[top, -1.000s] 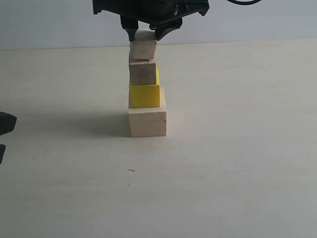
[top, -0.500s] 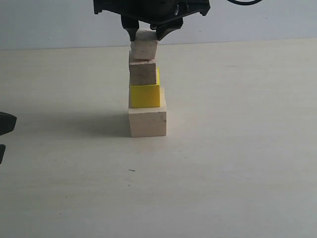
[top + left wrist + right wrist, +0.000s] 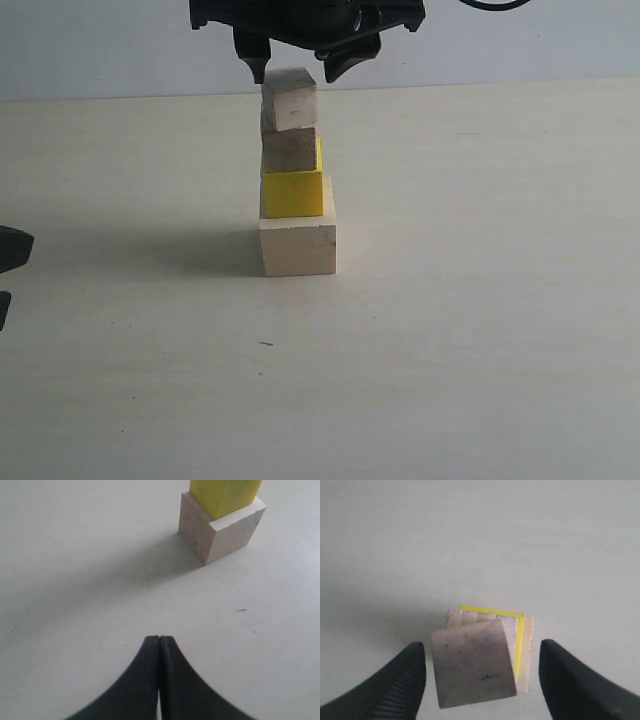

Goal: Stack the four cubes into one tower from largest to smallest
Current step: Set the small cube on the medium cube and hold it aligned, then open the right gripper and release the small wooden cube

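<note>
- R gripper [image 3: 297, 62] had just let go: half a sec earlier its jaws were snug on the small plain pale-wood cube [image 3: 290, 100]. Now they stood wide apart, one finger each side, w/ a clear gap both sides in the right wrist view.
- The small cube settled slightly lower and tilted on release, resting free on the layered grooved wood cube [image 3: 289, 150].
- Under those: bright yellow cube [image 3: 292, 193], then large pale wood cube [image 3: 298, 248] on the pale tabletop [image 3: 480, 300].
- So the tower [image 3: 292, 205] had all 4 levels, big to small. By my read the last placement was done and only the arm's retreat was left.
- Caveat: the top cube wasn't square to the stack. From above it sat twisted vs. the cubes below, w/ one corner overhanging. From the side it looked a bit tilted.
- Risk, IMO: the fingers were level w/ the top cube, so any sideways drift on the way out could clip it. Straight up looked safest.
- L gripper [image 3: 159, 645] was shut on nothing, high over the table, well off to the side of the tower. Not involved.
</note>
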